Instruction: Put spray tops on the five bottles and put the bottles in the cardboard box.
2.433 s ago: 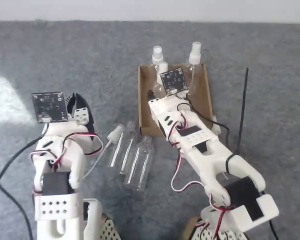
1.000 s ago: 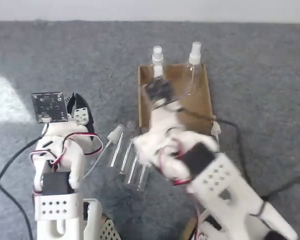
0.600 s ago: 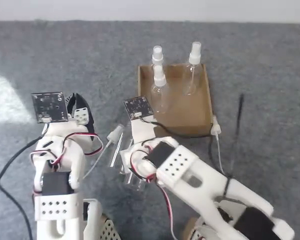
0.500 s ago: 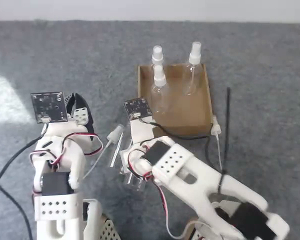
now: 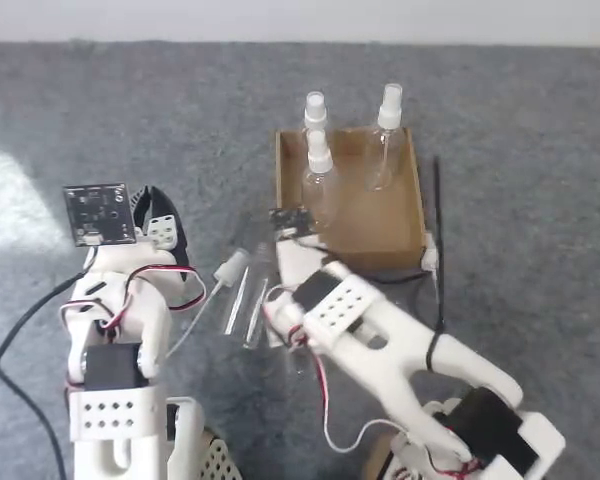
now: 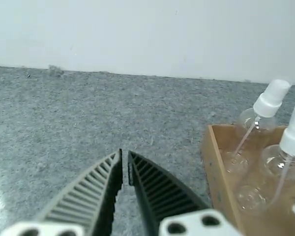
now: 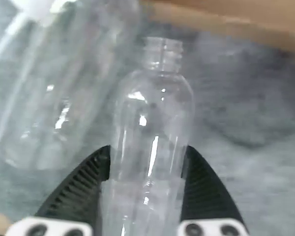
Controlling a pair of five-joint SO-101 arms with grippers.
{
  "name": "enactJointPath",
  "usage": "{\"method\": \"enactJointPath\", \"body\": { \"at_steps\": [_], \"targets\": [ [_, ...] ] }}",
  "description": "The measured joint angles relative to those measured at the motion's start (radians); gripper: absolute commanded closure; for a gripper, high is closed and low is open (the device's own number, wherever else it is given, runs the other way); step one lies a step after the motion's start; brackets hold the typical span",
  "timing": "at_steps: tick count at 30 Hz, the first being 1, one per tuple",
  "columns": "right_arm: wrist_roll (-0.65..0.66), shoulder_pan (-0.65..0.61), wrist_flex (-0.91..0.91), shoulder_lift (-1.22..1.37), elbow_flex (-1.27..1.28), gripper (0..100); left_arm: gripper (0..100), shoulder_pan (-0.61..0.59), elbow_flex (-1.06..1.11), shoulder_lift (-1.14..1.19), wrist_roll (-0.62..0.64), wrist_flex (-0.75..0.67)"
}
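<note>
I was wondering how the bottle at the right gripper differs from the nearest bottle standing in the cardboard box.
The loose bottle at the right gripper lies on carpet, neck bare; the boxed bottle stands upright in the cardboard box with a white spray top. Both are clear.

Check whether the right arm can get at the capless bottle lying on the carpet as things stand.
Probably yes. The right gripper is closing with a finger on each side of the capless bottle, and nothing else lies between them. The second bottle lies close alongside and might get nudged.
</note>
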Motion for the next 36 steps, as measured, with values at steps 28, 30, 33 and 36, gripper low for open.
{"method": "enactJointPath", "body": {
  "at_steps": [28, 30, 33, 36],
  "targets": [
    [1.32, 1.03, 0.723, -0.427, -0.334, 99.2, 87, 0.06, -0.89, 1.378, -0.342, 0.542],
    [1.378, 1.123, 0.697, -0.354, -0.334, 99.2, 85, 0.087, -0.89, 1.404, -0.356, 0.554],
    [1.424, 1.27, 0.582, -0.235, -0.334, 99.2, 83, 0.112, -0.891, 1.407, -0.359, 0.559],
    [1.439, 1.381, 0.453, -0.098, -0.334, 99.2, 83, 0.12, -0.891, 1.412, -0.365, 0.56]
  ]
}}
